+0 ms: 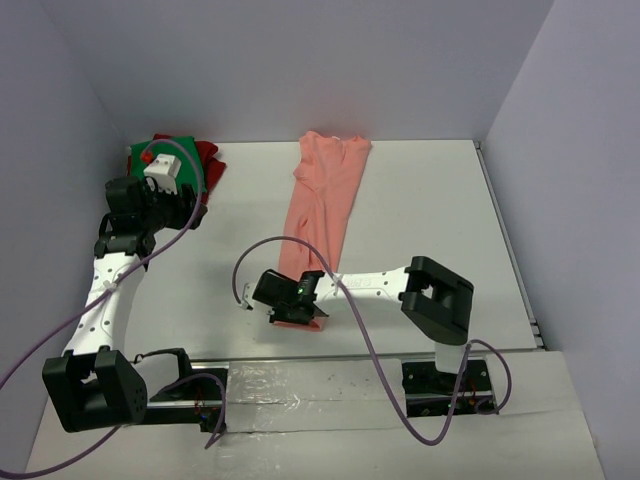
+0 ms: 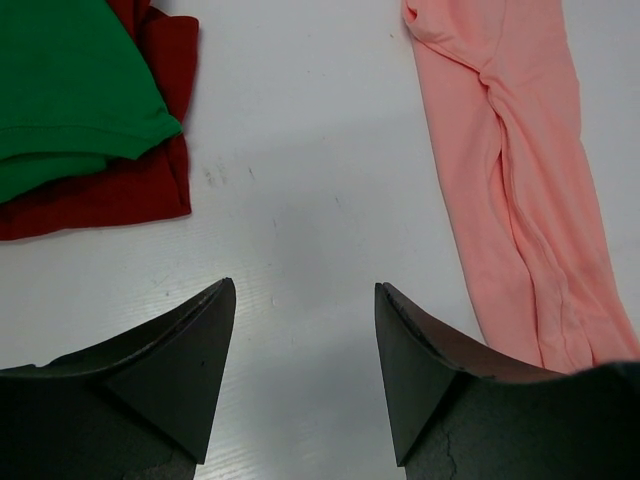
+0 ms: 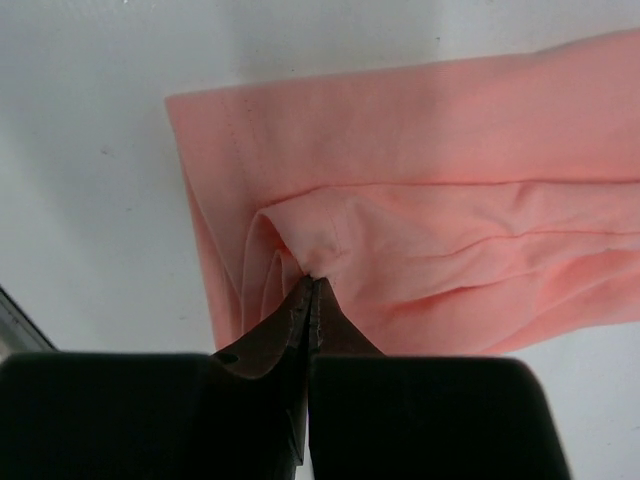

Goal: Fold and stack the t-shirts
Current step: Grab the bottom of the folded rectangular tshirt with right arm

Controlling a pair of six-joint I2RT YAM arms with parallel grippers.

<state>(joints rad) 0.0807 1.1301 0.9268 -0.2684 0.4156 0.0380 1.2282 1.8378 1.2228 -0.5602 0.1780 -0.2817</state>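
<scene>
Softly creased salmon-pink t-shirt (image 1: 322, 205), narrow strip, pinched by right end effector (image 3: 312, 285)

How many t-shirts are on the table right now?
3. The salmon-pink t-shirt lies as a long strip at centre, its near end pinched by the right gripper. The green t-shirt sits on the dark red t-shirt at far left. Others could hide underneath.

A white table (image 1: 430, 210) sits boxed in by 3 plain pale lavender walls (image 1: 300, 60) under even light
</scene>
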